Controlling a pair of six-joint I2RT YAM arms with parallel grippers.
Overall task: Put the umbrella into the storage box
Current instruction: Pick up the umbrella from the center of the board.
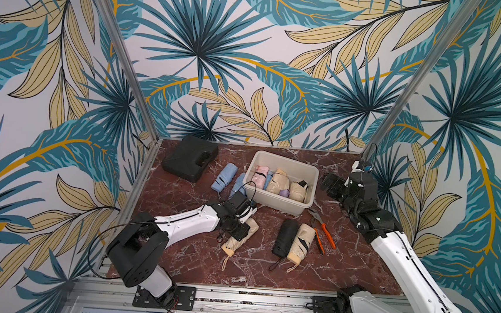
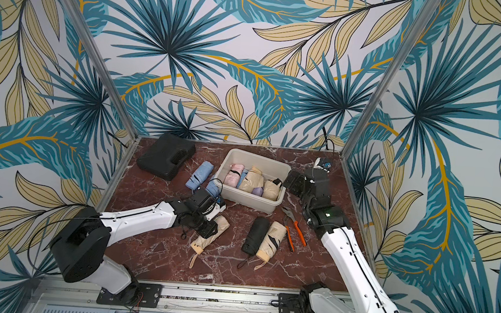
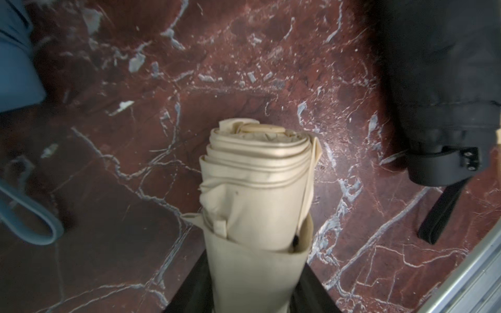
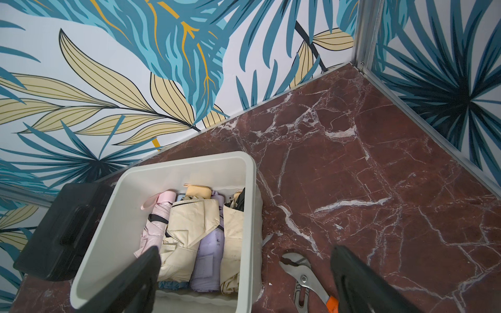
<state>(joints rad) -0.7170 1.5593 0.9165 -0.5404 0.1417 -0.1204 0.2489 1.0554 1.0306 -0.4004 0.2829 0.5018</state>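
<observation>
**Left gripper (image 1: 237, 229) straddles beige umbrella (image 1: 234, 244) short of the storage box (image 1: 279, 204)**

Both top views show the roll flat on the marble table (image 1: 192, 262), near the box but apart from it. The box holds pink, blue, lilac and beige umbrellas. The left wrist view sets the roll between the jaws (clamped or merely flanked, unclear) as they open. The right wrist view shows the right gripper (image 4: 245, 253) spread wide and empty by the box's rim.

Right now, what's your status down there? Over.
Left tool around beige umbrella on the table, grip unclear. Right tool open, empty, beside storage box. Pliers nearby; path to box looks clear.
</observation>
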